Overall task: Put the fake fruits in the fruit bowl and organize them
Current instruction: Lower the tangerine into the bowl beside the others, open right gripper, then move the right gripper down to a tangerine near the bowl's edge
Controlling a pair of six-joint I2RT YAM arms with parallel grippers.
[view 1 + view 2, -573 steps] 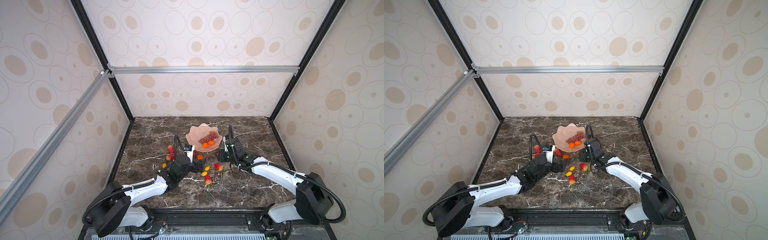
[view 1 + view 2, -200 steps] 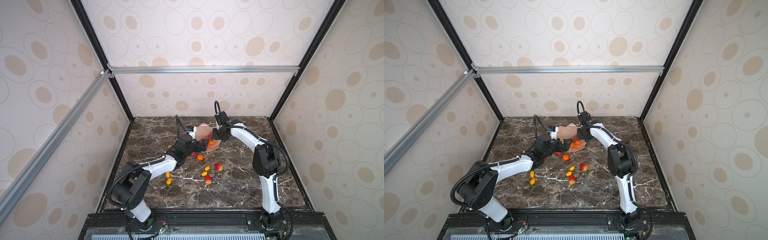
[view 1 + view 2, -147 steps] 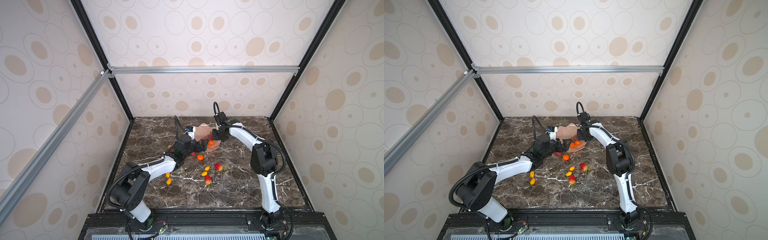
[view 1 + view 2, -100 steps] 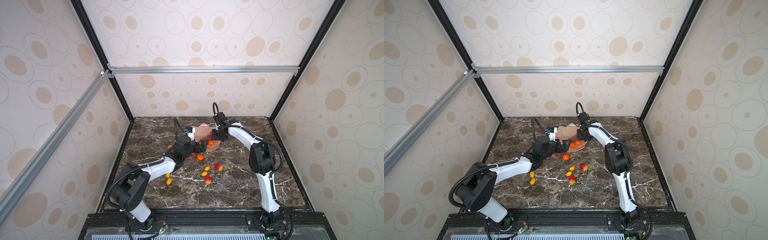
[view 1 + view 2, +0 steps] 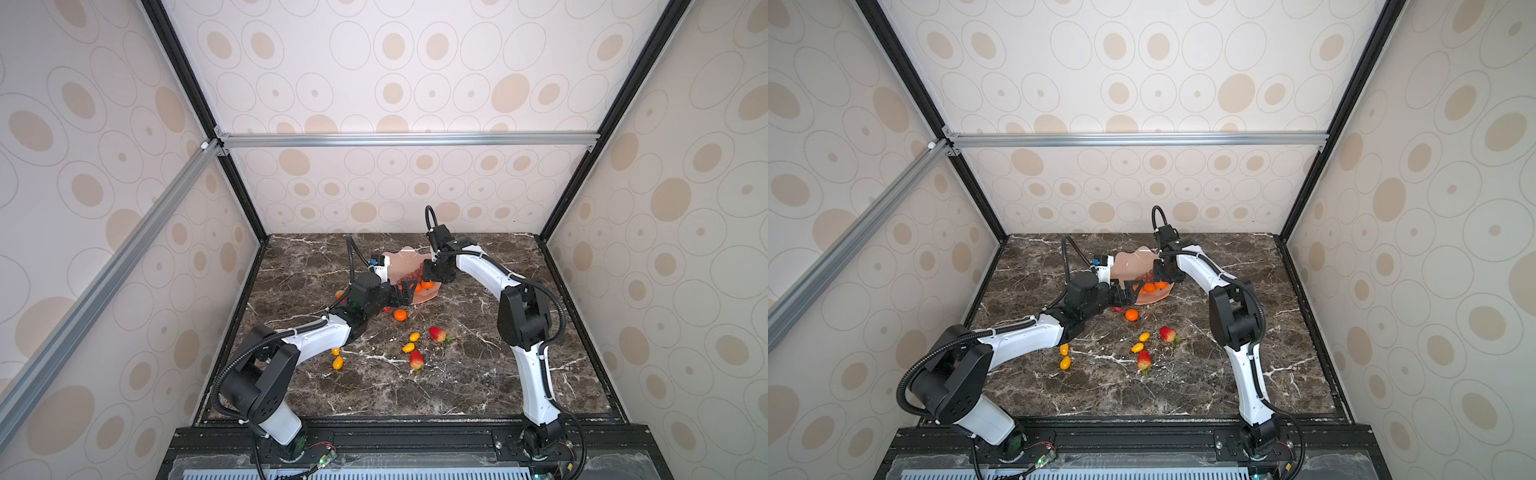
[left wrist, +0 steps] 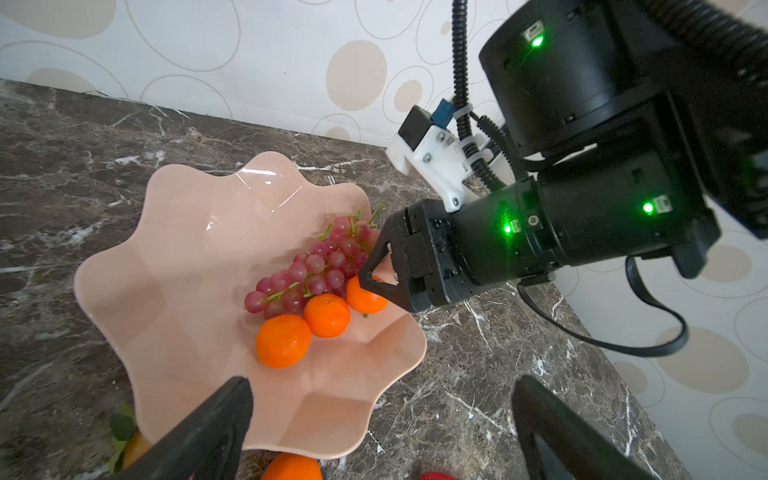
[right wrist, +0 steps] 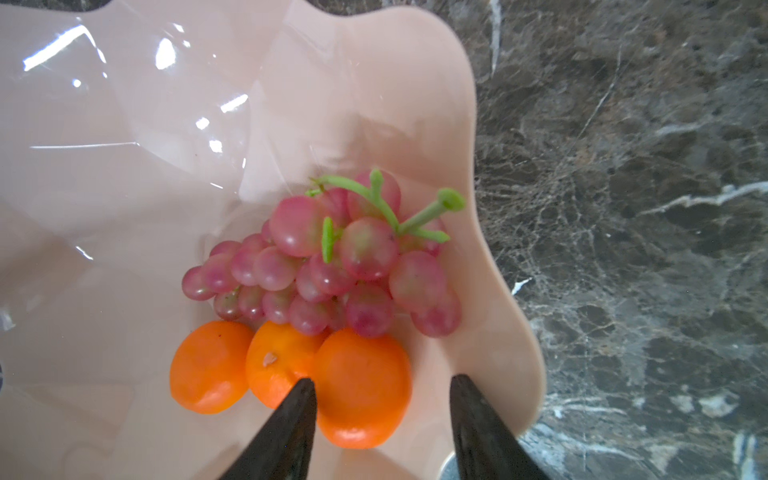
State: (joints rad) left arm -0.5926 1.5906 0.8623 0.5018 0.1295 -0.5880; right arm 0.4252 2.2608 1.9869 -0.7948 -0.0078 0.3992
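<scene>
Top views looked down from high, far off (near-identical pair). Wrist cameras sat close, both facing fruit bowl (image 6: pixel 187 270).

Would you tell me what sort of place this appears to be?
Probably a robot test cell, not a home: spotted wall panels, an aluminium frame bar, and a marble-look tabletop boxed in between them.

Bright, even — glare on bowl (image 7: pixel 124 124), rt wrist pic blurry.

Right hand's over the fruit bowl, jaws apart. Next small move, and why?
Probably lift the right hand straight up, clear of the fruit bowl: its jaws stand apart, and the tangerine between them rests in the bowl next to the grape bunch. A loose tangerine lies outside the bowl.
</scene>
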